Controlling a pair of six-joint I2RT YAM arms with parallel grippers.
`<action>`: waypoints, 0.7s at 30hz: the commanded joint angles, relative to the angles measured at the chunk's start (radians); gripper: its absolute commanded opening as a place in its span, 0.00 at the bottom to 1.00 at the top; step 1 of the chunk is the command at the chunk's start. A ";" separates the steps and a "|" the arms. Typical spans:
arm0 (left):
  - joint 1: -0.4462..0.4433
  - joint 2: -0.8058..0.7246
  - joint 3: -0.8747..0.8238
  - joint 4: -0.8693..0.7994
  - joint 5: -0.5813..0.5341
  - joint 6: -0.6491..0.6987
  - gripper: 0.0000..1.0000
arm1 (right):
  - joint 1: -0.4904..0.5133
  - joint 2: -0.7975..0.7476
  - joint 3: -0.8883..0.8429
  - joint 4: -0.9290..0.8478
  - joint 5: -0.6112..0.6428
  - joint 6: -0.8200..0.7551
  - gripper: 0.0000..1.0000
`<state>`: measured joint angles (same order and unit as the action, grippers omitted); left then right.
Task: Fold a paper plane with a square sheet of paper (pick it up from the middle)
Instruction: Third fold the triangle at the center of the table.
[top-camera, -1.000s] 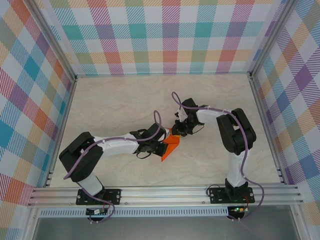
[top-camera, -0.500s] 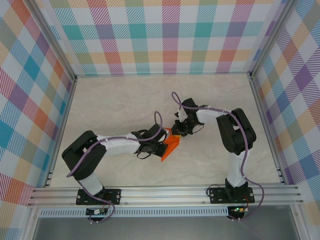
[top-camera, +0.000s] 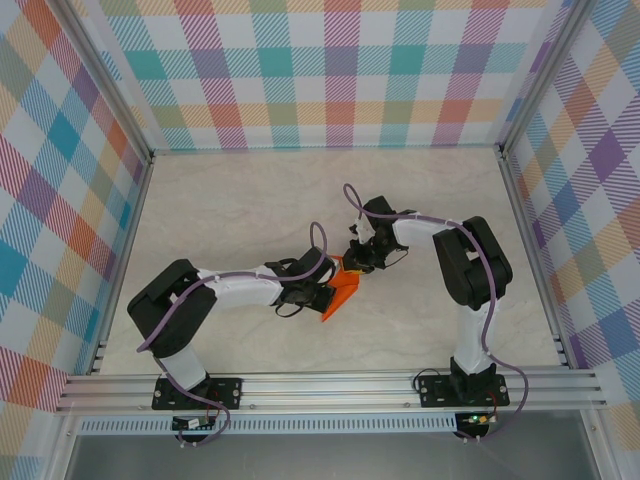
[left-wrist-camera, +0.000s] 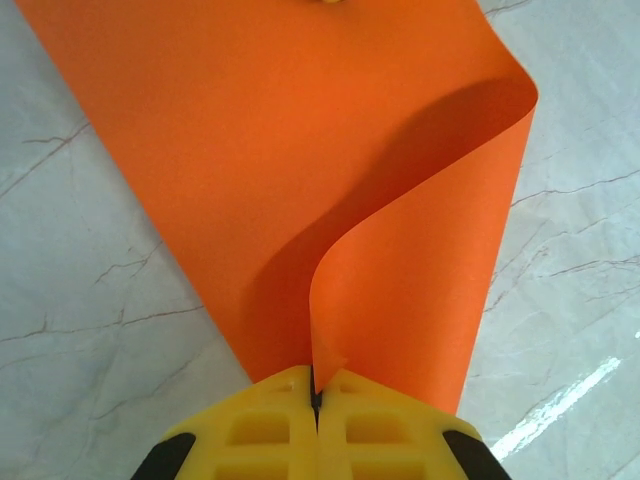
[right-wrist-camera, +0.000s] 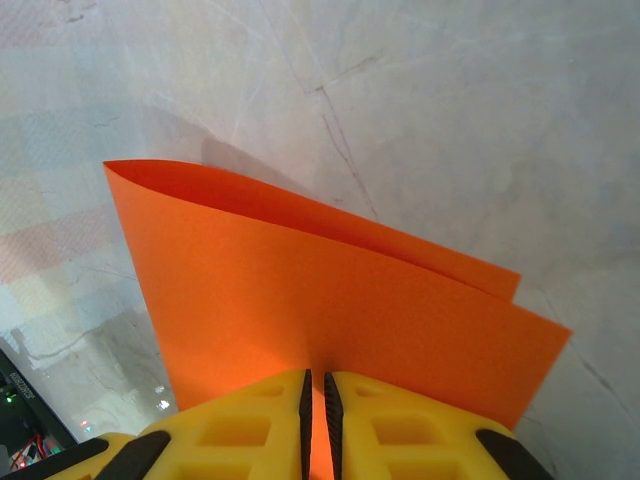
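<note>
Near the middle of the table (top-camera: 220, 200), the left end effector (left-wrist-camera: 314, 385) is clenched on the near edge of the square sheet of paper (left-wrist-camera: 300, 150), which curls over on itself. Just beyond, the right end effector (right-wrist-camera: 317, 385) presses down on the sheet's far part.

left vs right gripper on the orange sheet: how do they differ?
The left gripper has its jaws pressed fully together on a curled-over edge of the sheet; the right gripper shows a thin slit with paper beneath it. The left gripper grips the near end, the right gripper presses down on the far part. Both touch the same sheet.
</note>
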<state>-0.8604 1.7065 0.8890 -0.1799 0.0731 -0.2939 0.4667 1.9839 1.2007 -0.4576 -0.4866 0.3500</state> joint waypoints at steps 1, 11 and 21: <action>0.015 0.020 0.011 -0.017 -0.025 0.014 0.00 | 0.010 0.045 -0.007 -0.043 0.049 -0.010 0.16; 0.015 0.014 -0.019 -0.003 0.003 -0.013 0.00 | 0.011 0.032 -0.002 -0.048 0.050 -0.008 0.17; 0.014 -0.022 -0.034 0.000 0.006 -0.037 0.00 | 0.010 0.039 -0.010 -0.042 0.053 -0.004 0.17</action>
<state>-0.8562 1.6993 0.8730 -0.1566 0.0814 -0.3180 0.4686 1.9839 1.2026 -0.4583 -0.4866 0.3504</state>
